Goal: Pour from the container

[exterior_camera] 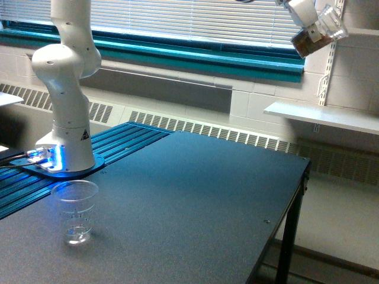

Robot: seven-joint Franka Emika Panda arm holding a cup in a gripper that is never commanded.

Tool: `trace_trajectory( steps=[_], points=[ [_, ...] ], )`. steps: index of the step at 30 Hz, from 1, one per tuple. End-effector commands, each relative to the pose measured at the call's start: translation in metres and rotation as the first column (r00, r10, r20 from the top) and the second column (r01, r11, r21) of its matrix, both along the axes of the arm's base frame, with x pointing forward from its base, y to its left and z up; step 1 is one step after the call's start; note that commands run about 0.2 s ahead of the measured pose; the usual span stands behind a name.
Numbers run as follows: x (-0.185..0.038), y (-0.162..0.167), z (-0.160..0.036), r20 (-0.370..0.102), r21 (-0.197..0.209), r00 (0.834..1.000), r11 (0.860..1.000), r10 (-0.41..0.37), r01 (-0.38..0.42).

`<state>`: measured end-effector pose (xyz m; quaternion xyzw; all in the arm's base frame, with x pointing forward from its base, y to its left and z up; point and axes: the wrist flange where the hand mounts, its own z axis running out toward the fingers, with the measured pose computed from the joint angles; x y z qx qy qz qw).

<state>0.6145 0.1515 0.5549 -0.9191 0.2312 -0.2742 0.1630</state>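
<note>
High in the exterior view's upper right corner, my gripper (315, 25) is shut on the container (318, 32), a small clear jar tilted to one side with brown contents gathered at its lower left end. It hangs far above the table, out past the far right edge. A taller clear ribbed plastic cup (76, 212) stands upright near the table's front left, far from the container. The cup looks empty.
The arm's white base (66, 127) with blue lights stands on the dark table (195, 201) at the exterior view's left, behind the cup. A white shelf (331, 116) juts from the wall at right, below the gripper. The table's right edge drops to the floor.
</note>
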Motion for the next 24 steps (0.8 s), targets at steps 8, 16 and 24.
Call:
trace_trajectory(
  steps=[8,16,24],
  points=[
    [0.0,-0.005,0.001,0.013,-0.019,1.0,1.0,-0.01,0.01],
    [-0.009,-0.028,-0.012,-0.001,-0.044,0.999,0.998,-0.051,0.051],
    [-0.033,-0.066,-0.03,-0.02,-0.08,0.993,0.991,-0.112,0.111]
  ],
)
